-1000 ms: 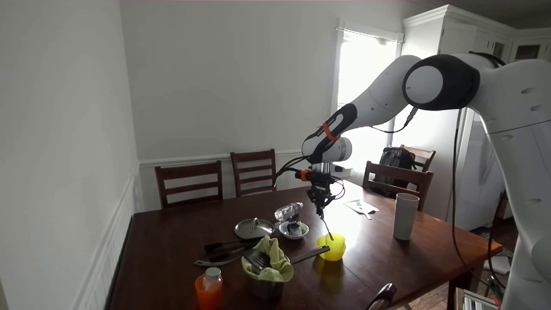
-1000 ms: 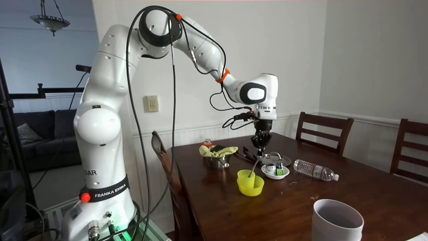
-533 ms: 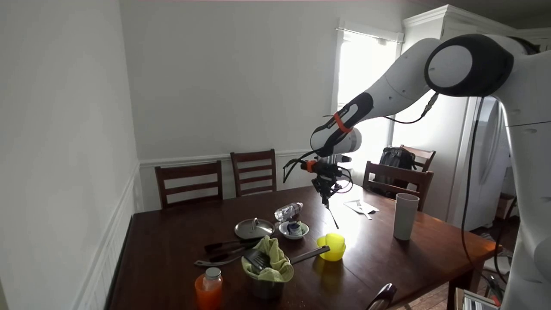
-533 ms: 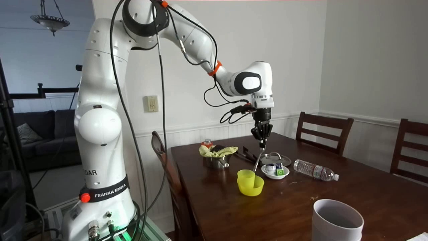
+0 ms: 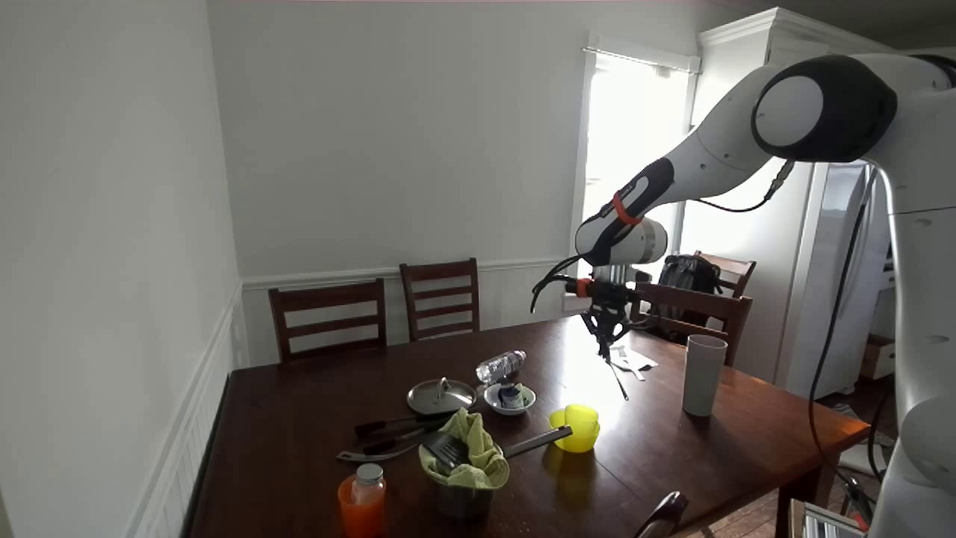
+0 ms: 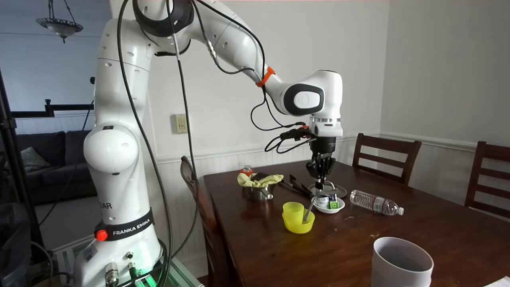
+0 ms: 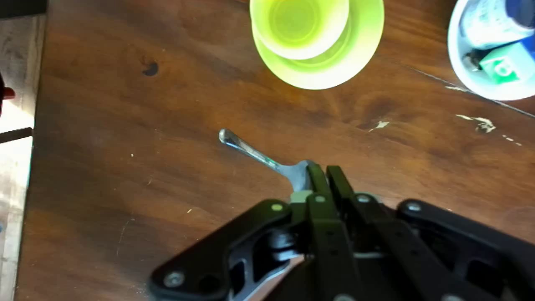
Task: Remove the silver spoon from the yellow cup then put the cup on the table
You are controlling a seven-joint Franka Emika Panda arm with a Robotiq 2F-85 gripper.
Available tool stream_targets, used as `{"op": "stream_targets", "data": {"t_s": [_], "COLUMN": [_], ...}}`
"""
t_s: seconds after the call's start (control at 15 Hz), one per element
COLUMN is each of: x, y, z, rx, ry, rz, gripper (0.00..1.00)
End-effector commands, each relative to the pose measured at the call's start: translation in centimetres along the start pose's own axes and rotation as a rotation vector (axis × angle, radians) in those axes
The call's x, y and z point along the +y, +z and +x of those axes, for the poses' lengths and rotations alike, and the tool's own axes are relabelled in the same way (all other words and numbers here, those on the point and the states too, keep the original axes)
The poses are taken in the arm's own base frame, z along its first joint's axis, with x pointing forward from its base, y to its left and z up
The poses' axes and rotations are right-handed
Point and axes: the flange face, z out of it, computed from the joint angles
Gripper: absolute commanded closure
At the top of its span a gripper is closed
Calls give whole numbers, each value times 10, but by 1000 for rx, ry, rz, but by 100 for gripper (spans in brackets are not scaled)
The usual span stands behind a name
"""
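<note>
Window (image 5: 638,119) in exterior view blown out pure white, hot glare patch on table (image 5: 576,382) near it; rest of wood goes real dark farther off. Wall (image 5: 403,149) dull flat grey. Sofa (image 6: 42,159) sunk in bluish gloom, green glow under arm base (image 6: 115,253). Wrist view kinda contrasty: white dish (image 7: 503,93) and floor strip (image 7: 14,161) overexposed, little glint on silver spoon (image 7: 267,161), gripper (image 7: 325,170) dark, bit soft.

We see a bottle (image 6: 374,202) lying near a white bowl (image 6: 327,210), a green cloth (image 5: 479,452) in a pot (image 5: 463,502), a lid (image 5: 439,404), a grey tumbler (image 5: 704,377) and wooden chairs (image 5: 439,272).
</note>
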Motion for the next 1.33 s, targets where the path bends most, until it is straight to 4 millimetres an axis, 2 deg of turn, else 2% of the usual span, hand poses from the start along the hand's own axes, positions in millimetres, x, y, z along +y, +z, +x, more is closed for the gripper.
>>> {"op": "stream_targets", "data": {"t_s": [0.0, 0.2, 0.47, 0.73, 0.93, 1.07, 1.13, 1.2, 1.27], "x": [16, 23, 22, 18, 14, 13, 12, 12, 12], "y": [30, 62, 107, 135, 143, 147, 149, 151, 154], "z": [28, 47, 57, 71, 82, 90, 94, 98, 101], "rx": [-92, -135, -192, -222, -237, -245, -248, -246, -246], "ry": [-14, 24, 100, 134, 152, 159, 163, 167, 170], "rz": [-29, -53, -82, -102, -126, -134, -139, -140, -141], "gripper": [96, 95, 95, 95, 94, 86, 76, 60, 54]}}
